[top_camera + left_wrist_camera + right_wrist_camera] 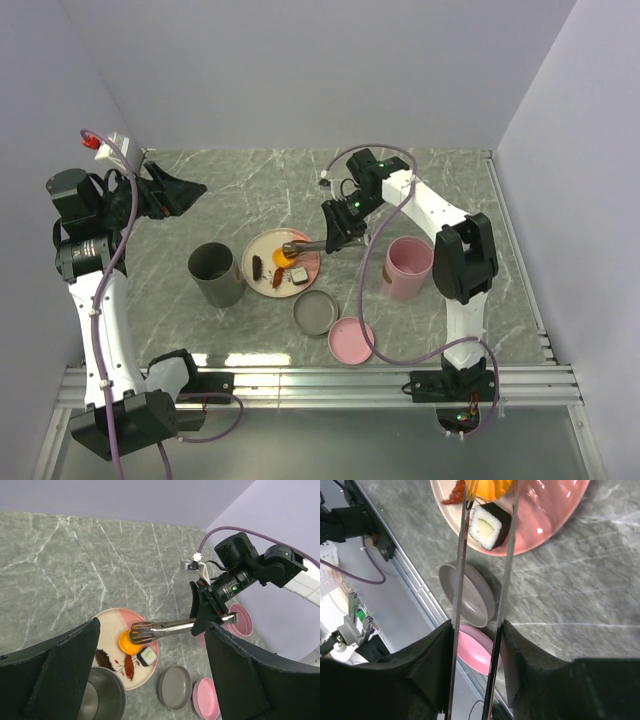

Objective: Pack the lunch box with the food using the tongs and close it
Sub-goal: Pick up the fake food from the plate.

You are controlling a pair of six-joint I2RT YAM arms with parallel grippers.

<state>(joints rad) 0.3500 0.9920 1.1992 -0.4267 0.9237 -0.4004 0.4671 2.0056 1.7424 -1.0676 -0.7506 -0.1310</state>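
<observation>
Two slim arms of silver tongs (170,626) flank the round orange piece (125,644).

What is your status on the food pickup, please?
Left gripper open, clear. Right gripper shut on tongs, tips straddling the orange piece on the plate. Sushi roll crowding it.

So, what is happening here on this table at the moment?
The right tool holds the silver tongs, and their tips are at the round orange piece on the plate. The other food pieces lie on that plate too. The left tool is open, holds nothing and hangs off to the left. The grey container and the pink container stand open, their lids on the table near them.
</observation>
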